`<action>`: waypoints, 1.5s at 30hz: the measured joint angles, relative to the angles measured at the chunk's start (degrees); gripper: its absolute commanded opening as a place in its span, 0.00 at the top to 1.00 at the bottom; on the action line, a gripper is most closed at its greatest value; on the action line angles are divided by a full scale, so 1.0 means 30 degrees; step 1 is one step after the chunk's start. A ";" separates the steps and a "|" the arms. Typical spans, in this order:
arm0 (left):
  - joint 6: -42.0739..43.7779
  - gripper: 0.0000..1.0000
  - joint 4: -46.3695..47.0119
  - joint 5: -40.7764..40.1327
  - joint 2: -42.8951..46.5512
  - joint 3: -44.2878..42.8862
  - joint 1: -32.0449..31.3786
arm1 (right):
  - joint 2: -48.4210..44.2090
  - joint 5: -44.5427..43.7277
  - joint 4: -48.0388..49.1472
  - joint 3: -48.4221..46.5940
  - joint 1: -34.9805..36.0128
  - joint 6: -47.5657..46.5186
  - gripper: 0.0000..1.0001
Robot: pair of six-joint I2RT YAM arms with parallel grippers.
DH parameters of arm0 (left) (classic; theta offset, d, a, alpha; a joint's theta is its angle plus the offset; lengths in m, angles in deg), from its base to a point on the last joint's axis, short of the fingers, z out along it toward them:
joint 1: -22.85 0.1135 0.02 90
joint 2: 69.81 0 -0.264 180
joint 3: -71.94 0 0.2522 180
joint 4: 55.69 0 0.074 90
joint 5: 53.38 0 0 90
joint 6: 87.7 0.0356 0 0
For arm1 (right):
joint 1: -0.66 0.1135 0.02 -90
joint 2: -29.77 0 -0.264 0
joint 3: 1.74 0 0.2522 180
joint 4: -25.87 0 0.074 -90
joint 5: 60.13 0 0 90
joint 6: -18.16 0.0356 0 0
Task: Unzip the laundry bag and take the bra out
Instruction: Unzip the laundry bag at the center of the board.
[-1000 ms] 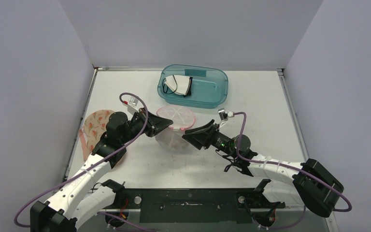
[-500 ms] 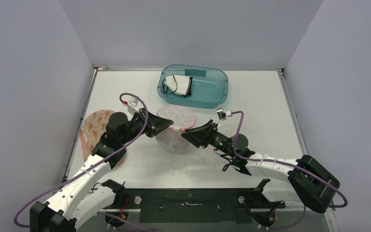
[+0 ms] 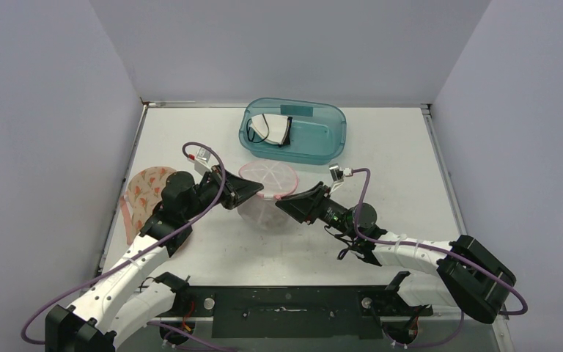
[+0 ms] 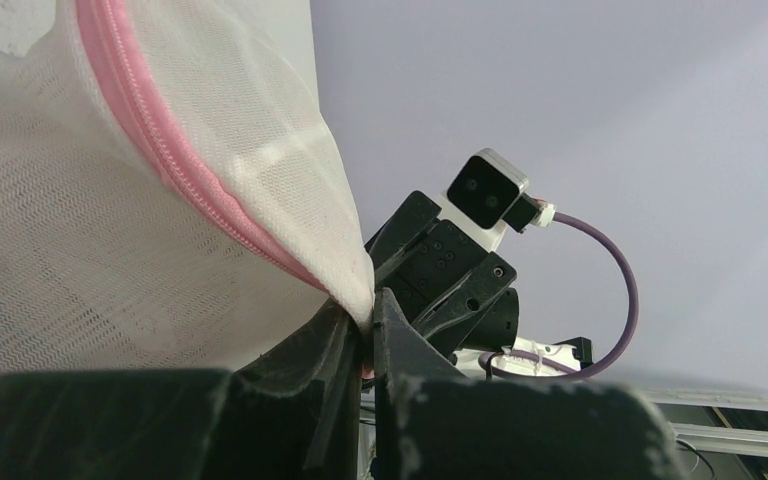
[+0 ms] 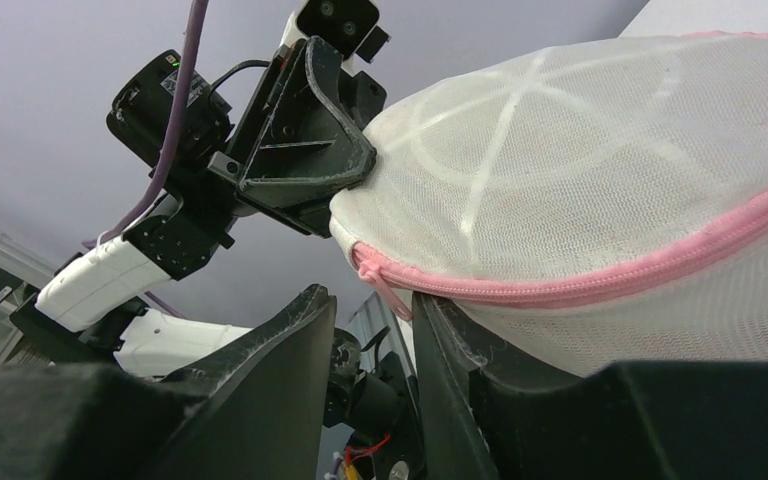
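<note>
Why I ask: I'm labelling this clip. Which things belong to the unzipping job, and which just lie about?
Job: laundry bag, its pink zipper pull, left gripper, right gripper.
Lying about: teal tub, white garment inside it, patterned fabric.

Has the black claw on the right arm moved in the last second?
Yes. The right gripper has edged slightly left, closer to the white mesh laundry bag with the pink zipper, judged against the fixed teal plastic tub.

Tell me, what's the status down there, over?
Left gripper shut on laundry bag edge. Right gripper open around pink zipper pull, not yet gripping. Zipper closed; nothing blocking.
</note>
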 measured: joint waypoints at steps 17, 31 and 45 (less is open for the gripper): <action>-0.0007 1.00 0.0131 0.0000 0.0022 0.0044 -0.0051 | -0.0226 -0.0146 0.0007 0.0000 0.0022 -0.0051 0.95; 0.0000 1.00 0.0124 0.0000 0.0117 0.0080 -0.0146 | -0.2637 -0.1326 -0.3730 0.0007 0.0568 -0.2390 0.95; 0.0867 1.00 0.0889 0.0197 -0.1209 0.0911 -0.0160 | -0.5085 -0.5559 -1.0528 0.0000 0.1428 -0.6193 0.95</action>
